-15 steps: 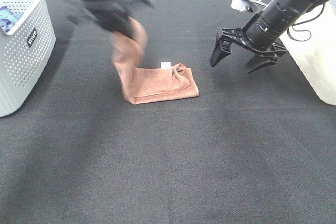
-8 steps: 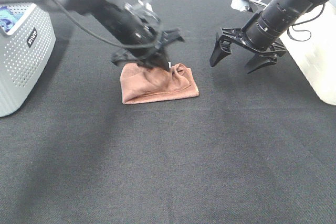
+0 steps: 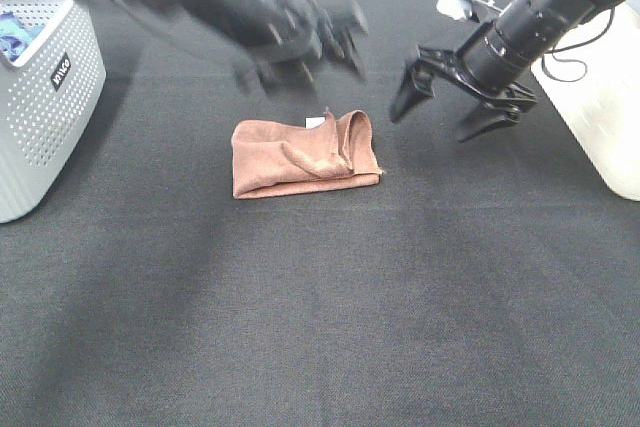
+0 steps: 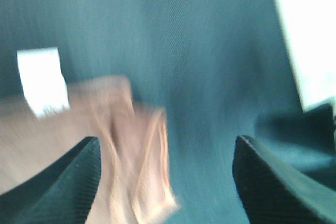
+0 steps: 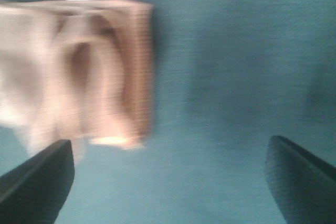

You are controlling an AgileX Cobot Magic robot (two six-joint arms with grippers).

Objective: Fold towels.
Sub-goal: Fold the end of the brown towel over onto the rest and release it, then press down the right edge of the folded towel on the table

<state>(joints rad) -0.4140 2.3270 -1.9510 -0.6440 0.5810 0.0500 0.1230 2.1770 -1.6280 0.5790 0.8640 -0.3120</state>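
The reddish-brown towel (image 3: 300,155) lies folded into a rough rectangle on the black table, with bunched wrinkles at its right end and its white tag (image 3: 315,122) at the far edge. My left gripper (image 3: 305,59) is open and empty, blurred, above and behind the towel. My right gripper (image 3: 440,105) is open and empty, hovering right of the towel. The towel shows blurred in the left wrist view (image 4: 105,145) and in the right wrist view (image 5: 84,72).
A white perforated basket (image 3: 40,97) with a blue cloth (image 3: 12,29) inside stands at the left edge. A white container (image 3: 600,97) stands at the right edge. The black table surface (image 3: 330,307) stretches toward the front.
My left gripper laid the lifted half of the towel down, let go, and rose back away from it. My right gripper shifted slightly toward the towel.
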